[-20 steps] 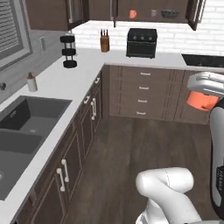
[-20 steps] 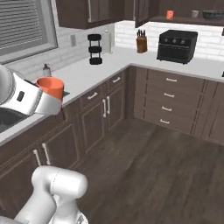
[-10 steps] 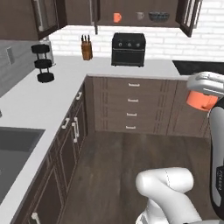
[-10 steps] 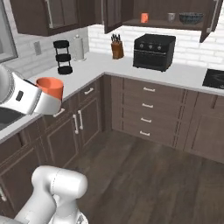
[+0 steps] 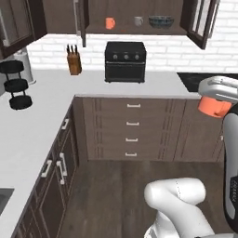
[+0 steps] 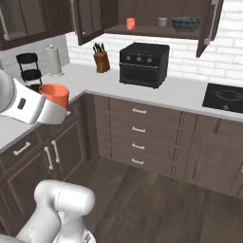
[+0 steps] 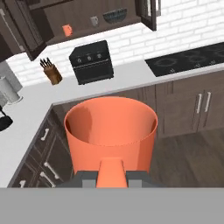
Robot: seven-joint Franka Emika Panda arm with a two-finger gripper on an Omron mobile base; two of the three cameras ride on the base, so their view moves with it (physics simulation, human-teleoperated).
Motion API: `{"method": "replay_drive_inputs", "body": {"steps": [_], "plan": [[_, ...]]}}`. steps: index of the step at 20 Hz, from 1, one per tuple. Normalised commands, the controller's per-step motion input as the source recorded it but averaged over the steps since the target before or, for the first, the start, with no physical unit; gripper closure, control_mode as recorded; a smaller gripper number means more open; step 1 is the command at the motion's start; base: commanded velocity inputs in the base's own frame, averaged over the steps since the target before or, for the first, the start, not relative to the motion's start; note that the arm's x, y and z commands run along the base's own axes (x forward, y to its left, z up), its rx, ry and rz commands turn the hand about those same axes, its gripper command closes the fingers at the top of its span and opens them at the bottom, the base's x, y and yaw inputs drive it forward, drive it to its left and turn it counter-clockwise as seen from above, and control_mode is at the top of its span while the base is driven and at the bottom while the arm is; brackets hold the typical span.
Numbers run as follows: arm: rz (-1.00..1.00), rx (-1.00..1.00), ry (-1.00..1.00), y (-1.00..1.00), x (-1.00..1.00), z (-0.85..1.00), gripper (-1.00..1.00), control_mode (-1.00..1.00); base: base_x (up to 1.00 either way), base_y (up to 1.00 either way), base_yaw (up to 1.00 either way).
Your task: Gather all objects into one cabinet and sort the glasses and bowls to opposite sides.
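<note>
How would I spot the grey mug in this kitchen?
Look at the open wall cabinet above the black countertop oven. Three things stand on its shelf: the grey mug is the middle one, between an orange mug and a wide dark bowl.

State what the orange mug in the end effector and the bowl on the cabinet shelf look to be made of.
Bright orange handled mug: likely matte ceramic or plastic; flat, even colour without shine. Wide dark blue-grey bowl: probably glazed ceramic, judging by its pale speckled pattern; too small to confirm.
</note>
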Motion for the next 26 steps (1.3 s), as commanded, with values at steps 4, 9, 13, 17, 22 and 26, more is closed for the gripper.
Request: {"method": "replay_drive_inputs", "body": {"steps": [4,9,13,17,22,26], "plan": [[0.00,0.00,0.00,0.00,0.00,0.00,1.00,1.00,0.82,0.00,-0.29],[0.00,0.00,0.00,0.00,0.00,0.00,1.00,1.00,0.68,0.00,-0.23],[0.00,0.00,0.00,0.00,0.00,0.00,1.00,1.00,0.68,0.03,-0.06],[0.00,0.00,0.00,0.00,0.00,0.00,1.00,1.00,0.76,0.00,0.00],[0.00,0.00,0.00,0.00,0.00,0.00,1.00,1.00,0.70,0.03,0.00],[0.00,0.00,0.00,0.00,0.00,0.00,1.00,1.00,0.72,0.16,0.01]]}}
